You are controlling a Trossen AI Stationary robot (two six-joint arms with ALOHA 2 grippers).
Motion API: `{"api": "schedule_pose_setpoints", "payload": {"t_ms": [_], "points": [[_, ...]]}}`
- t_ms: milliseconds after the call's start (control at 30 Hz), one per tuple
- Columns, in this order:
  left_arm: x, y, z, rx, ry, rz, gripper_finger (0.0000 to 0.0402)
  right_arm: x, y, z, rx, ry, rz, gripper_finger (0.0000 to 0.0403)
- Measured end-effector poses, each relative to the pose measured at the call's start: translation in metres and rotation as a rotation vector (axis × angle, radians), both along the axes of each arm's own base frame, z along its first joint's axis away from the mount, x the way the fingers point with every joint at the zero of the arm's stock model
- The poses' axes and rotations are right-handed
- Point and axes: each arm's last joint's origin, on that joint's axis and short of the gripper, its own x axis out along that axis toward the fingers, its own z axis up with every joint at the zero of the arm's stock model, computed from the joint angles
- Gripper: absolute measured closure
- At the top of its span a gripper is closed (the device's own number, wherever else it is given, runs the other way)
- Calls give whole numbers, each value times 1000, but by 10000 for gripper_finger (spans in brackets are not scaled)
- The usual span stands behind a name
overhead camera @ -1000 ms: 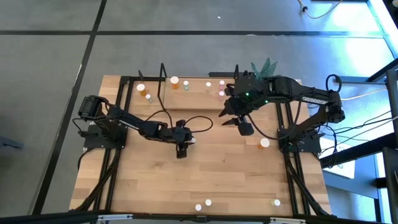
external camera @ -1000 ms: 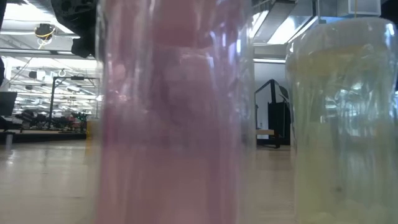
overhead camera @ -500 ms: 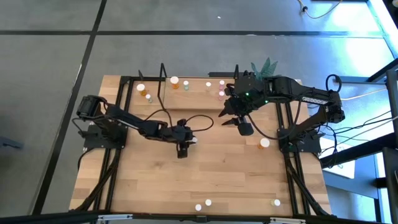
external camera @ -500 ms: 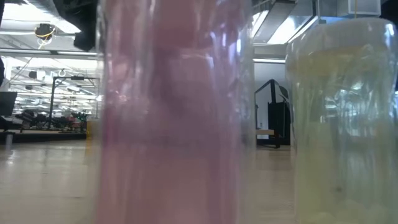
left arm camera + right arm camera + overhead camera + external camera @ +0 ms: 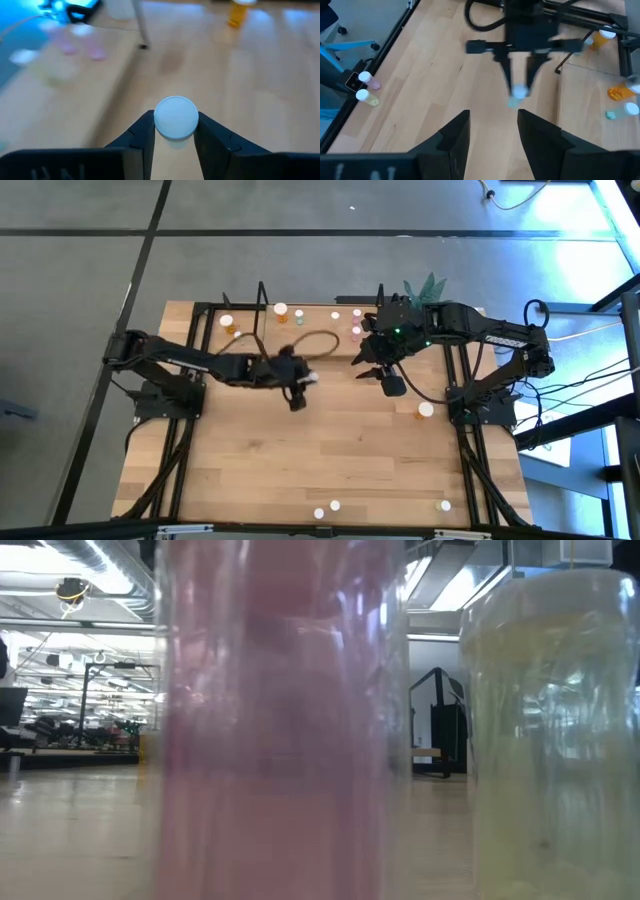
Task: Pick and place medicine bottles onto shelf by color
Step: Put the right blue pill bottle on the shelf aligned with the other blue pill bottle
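My left gripper (image 5: 298,397) hangs over the middle of the table, shut on a small white-capped bottle (image 5: 518,96) with a pale greenish body. My right gripper (image 5: 362,369) hovers open to its right, facing it, with nothing between its fingers (image 5: 451,136). The shelf (image 5: 318,324), with black upright loops at both ends, stands at the far edge. Orange (image 5: 281,311), green (image 5: 299,318), white (image 5: 335,315) and pink (image 5: 357,313) bottles stand upright on its board. My left gripper pinches the bottle's white cap (image 5: 175,116) between its two fingertips, one on each side. The fingers slant down from the table's left. The bottle hangs below them, cap up, clear of the table.
Two bottles (image 5: 227,323) stand left of the shelf, an orange one (image 5: 425,411) at the right, and three (image 5: 335,505) at the near edge. A pink bottle (image 5: 280,730) and a yellowish one (image 5: 550,740) fill the low view. A plant (image 5: 425,285) stands far right.
My left gripper has risen and drawn a little toward the far edge, carrying the white-capped bottle up off the table. Its fingers have stayed shut on the cap.
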Motion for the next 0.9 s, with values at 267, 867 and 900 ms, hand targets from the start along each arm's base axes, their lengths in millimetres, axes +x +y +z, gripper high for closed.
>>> {"api": "schedule_pose_setpoints", "payload": {"t_ms": [267, 867, 900], "points": [[-15, 40, 34, 31, -17, 204, 296, 0, 0, 0, -7, -5, -6, 236], [-15, 109, 3, -92, 21, 520, 296, 3, 0, 3, -9, -40, -6, 236], [-13, 110, 0, -94, 32, 524, 296, 3, 0, 3, -9, -41, -6, 236]]}}
